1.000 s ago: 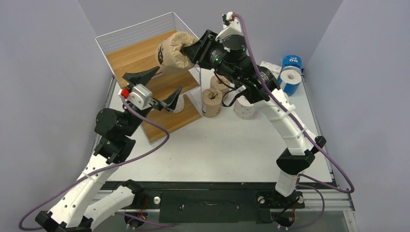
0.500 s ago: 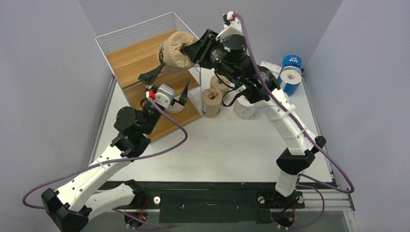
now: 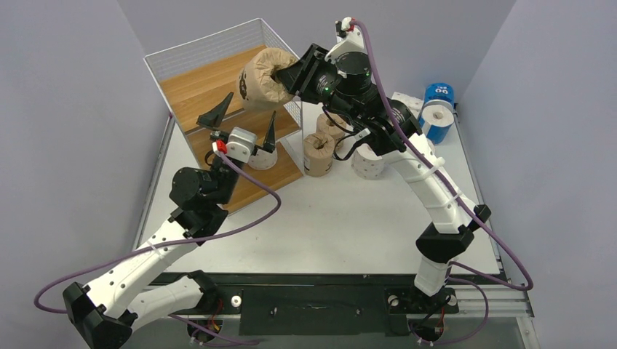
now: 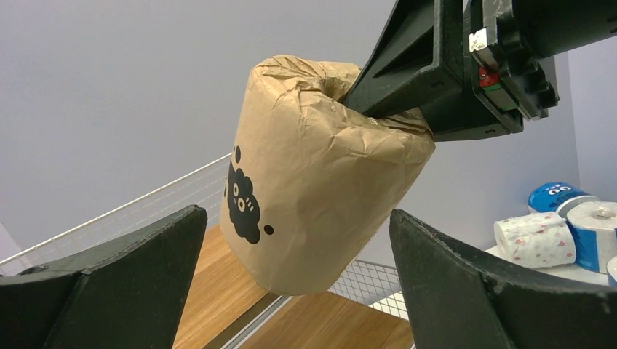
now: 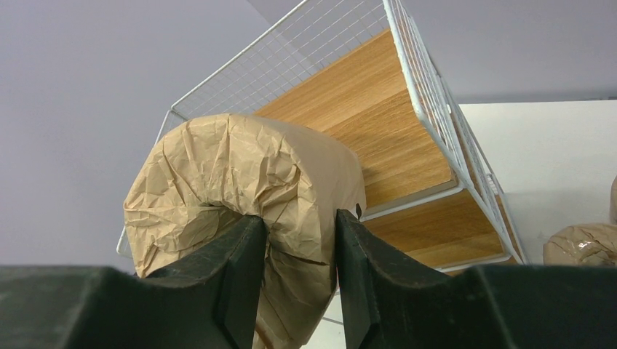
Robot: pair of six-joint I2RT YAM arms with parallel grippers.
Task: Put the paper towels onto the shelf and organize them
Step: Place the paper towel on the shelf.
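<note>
- The right claw (image 3: 282, 75) pinches the brown roll (image 3: 258, 81) by its crumpled end and holds it up over the shelf (image 3: 190, 86).
- The left claw (image 3: 249, 107) is wide open near the roll, not touching it.
- Two more brown rolls (image 3: 318, 154) sit on the table (image 3: 327, 218) beside the shelf.

arms (image 3: 429, 182): white links, black joints | cables (image 3: 279, 200): purple | left claw (image 3: 249, 105): black | red mark (image 3: 213, 145), perhaps button
</note>
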